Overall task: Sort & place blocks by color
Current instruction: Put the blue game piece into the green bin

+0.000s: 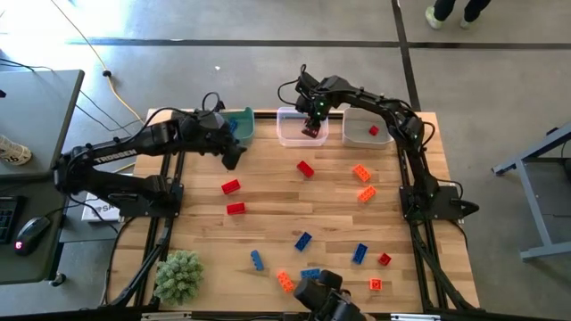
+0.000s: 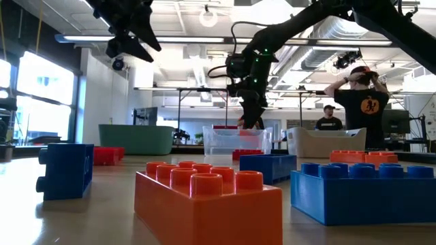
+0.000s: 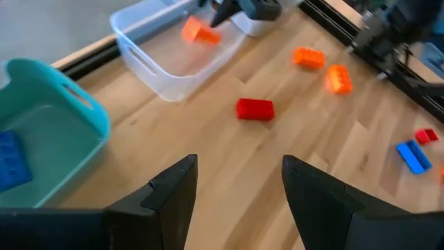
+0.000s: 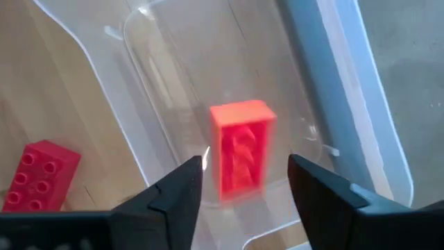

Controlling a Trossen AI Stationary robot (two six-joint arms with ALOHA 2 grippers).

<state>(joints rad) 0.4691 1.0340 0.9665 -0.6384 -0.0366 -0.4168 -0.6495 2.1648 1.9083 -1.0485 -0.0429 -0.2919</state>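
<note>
My right gripper [image 4: 246, 165] hangs open over the middle clear bin [image 1: 287, 132], fingers pointing down. An orange block [image 4: 241, 151] shows blurred in the gap between its fingers, inside the bin, with room on both sides. My left gripper [image 3: 239, 167] is open and holds nothing. It stands above the table just in front of the teal bin [image 1: 243, 125], which has a blue block [image 3: 10, 160] in it. Red blocks [image 1: 305, 168], orange blocks [image 1: 360, 172] and blue blocks [image 1: 302, 241] lie scattered on the wooden table.
A third bin [image 1: 361, 134] at the far right holds a red block [image 1: 374, 131]. A fuzzy green clump [image 1: 178, 275] sits at the near left corner. A camera mount [image 1: 326, 299] stands at the near edge. A person stands in the room beyond the table.
</note>
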